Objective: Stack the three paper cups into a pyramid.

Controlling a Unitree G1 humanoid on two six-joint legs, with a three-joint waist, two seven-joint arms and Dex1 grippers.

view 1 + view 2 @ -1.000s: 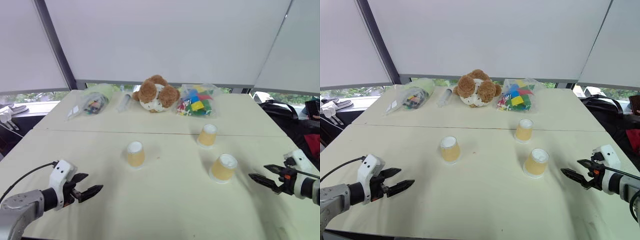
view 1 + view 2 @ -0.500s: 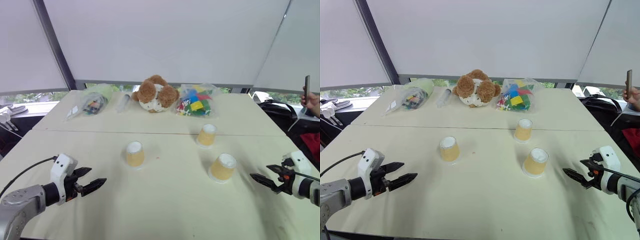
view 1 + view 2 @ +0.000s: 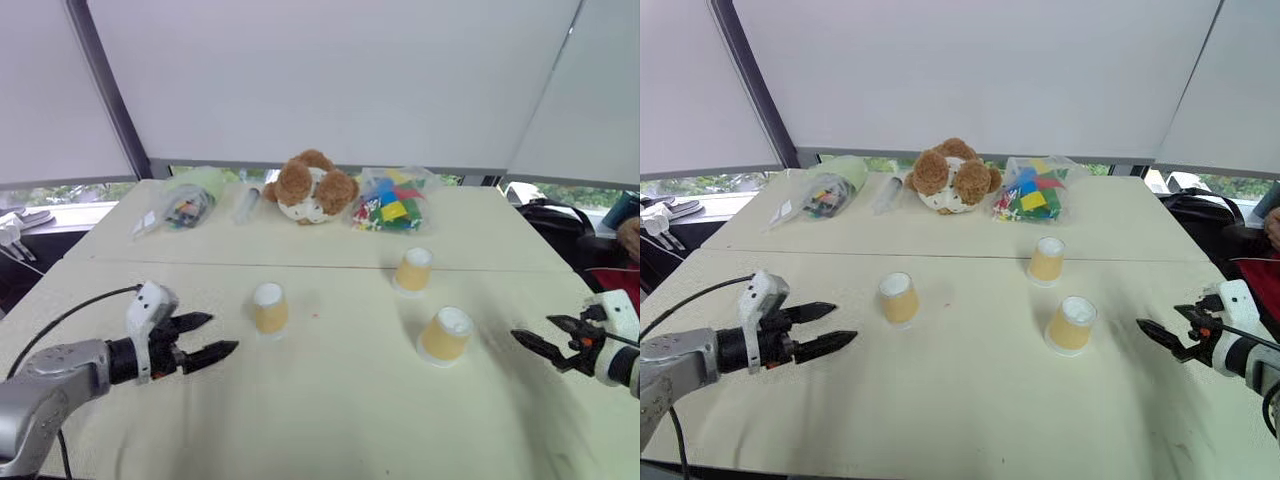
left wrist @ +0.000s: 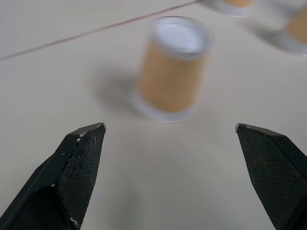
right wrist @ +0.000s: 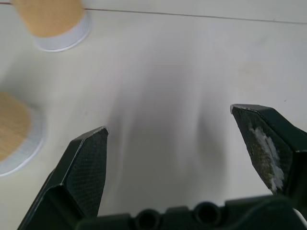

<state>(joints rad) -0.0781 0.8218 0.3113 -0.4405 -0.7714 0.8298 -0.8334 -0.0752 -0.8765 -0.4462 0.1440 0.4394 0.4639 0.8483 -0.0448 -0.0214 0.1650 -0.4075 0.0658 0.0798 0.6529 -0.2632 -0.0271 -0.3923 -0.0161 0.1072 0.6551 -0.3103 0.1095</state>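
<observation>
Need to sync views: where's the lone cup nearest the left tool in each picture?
Left eye view: lone cup left of centre, ahead of the open left tool.
Right eye view: same cup, left of centre.
Left wrist view: it stands upside down, straight ahead between the fingers.
Right wrist view: I cannot match it; two other cups sit at the edge.
Shared landmark: table seam.
</observation>
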